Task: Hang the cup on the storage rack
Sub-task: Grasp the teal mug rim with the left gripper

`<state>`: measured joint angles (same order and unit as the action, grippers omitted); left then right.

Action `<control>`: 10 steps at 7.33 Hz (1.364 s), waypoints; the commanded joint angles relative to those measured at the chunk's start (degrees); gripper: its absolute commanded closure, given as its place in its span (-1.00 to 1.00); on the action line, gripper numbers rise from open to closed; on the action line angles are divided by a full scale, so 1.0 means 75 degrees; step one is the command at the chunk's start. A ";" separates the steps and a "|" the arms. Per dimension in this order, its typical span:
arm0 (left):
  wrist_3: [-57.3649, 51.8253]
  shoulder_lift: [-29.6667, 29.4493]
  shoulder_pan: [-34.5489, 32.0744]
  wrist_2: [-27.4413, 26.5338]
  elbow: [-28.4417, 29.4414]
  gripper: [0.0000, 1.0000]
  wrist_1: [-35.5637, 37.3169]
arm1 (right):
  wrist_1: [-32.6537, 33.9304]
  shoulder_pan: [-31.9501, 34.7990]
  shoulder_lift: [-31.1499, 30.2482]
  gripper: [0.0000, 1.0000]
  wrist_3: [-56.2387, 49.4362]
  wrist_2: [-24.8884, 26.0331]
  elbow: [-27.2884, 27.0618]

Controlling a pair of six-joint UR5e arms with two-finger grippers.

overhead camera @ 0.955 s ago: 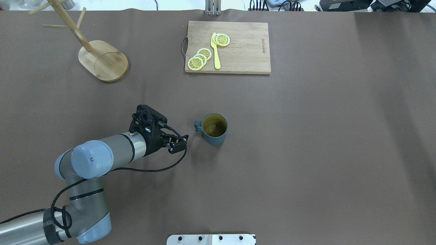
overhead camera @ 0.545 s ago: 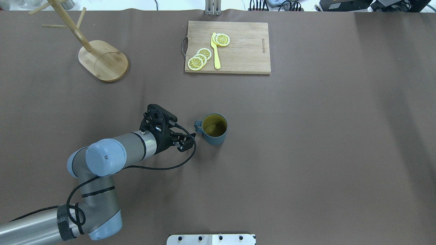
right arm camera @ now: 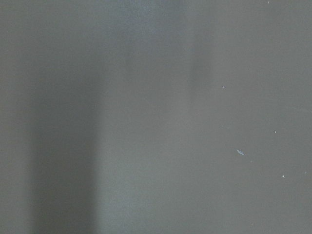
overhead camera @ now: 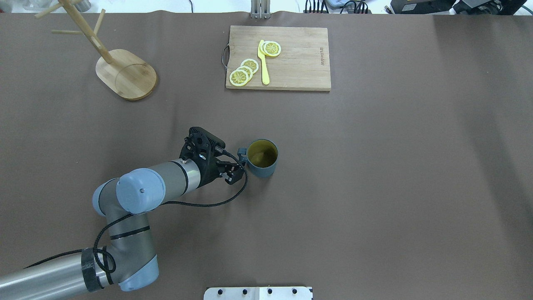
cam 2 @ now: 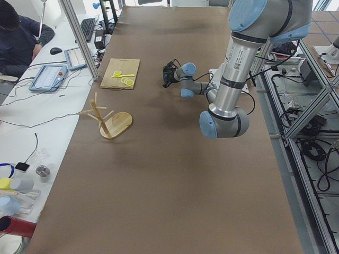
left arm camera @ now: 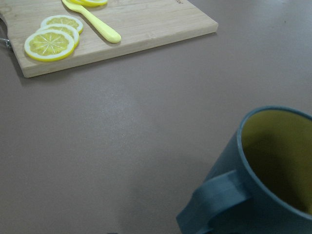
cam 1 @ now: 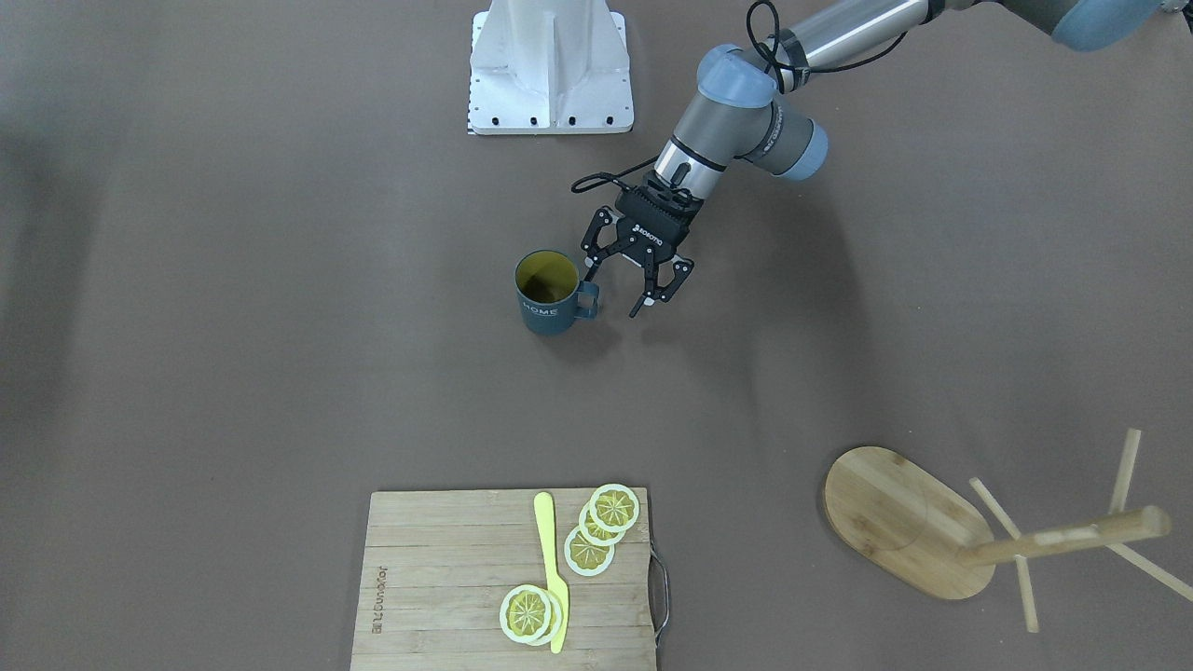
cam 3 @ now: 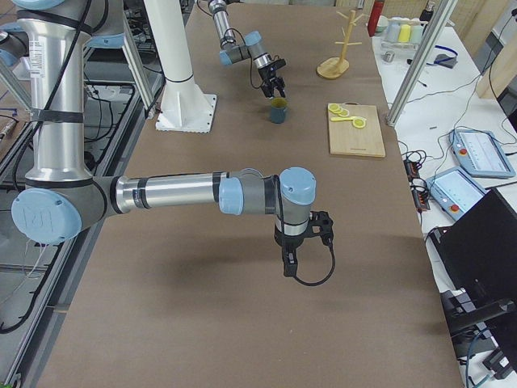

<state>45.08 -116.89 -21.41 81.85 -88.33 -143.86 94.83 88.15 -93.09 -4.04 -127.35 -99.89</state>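
**Left end effector open beside the cup handle; cup on the counter**

I see the cup standing upright on the brown counter, near the middle. Its yellow-olive inside faces up and its handle points toward my left arm. In the front-facing view the white "HOME" lettering on its side faces the camera.

My left end effector is tilted down just beside the handle with its fingers spread wide. It has hold of nothing. One fingertip sits right by the top of the handle, and I cannot tell whether they touch. The left wrist camera has the cup's rim and handle close in its lower right corner.

The rack stands on the far left part of the counter, well apart from the cup, and no cup hangs on its pegs. A cutting board lies at the far edge with lemon slices and a yellow knife on it.

My right end effector hangs over bare counter, well apart from the cup. It shows only in the right side view, so I cannot tell how far apart its fingers are. Its wrist camera shows plain brown surface only.
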 commanded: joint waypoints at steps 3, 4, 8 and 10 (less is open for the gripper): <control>-0.0069 -0.0070 -0.0004 -0.0003 0.0035 -0.38 0.0010 | 0.0000 0.0000 0.0002 -1.00 0.0023 -0.0001 0.0006; -0.0057 -0.0094 -0.0004 0.0009 0.0046 -0.34 -0.0002 | 0.0000 0.0000 0.0013 -1.00 0.0023 -0.0001 -0.0006; -0.0022 -0.0223 -0.0004 -0.0003 0.0210 -0.21 -0.0013 | 0.0000 -0.0012 0.0013 -1.00 0.0023 0.0011 0.0006; -0.0022 -0.0234 -0.0004 -0.0003 0.0211 0.13 -0.0013 | 0.0000 0.0000 0.0013 -1.00 0.0023 0.0011 0.0006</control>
<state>44.91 -118.58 -21.44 81.83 -86.83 -143.95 94.83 88.08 -92.99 -3.87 -127.28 -99.85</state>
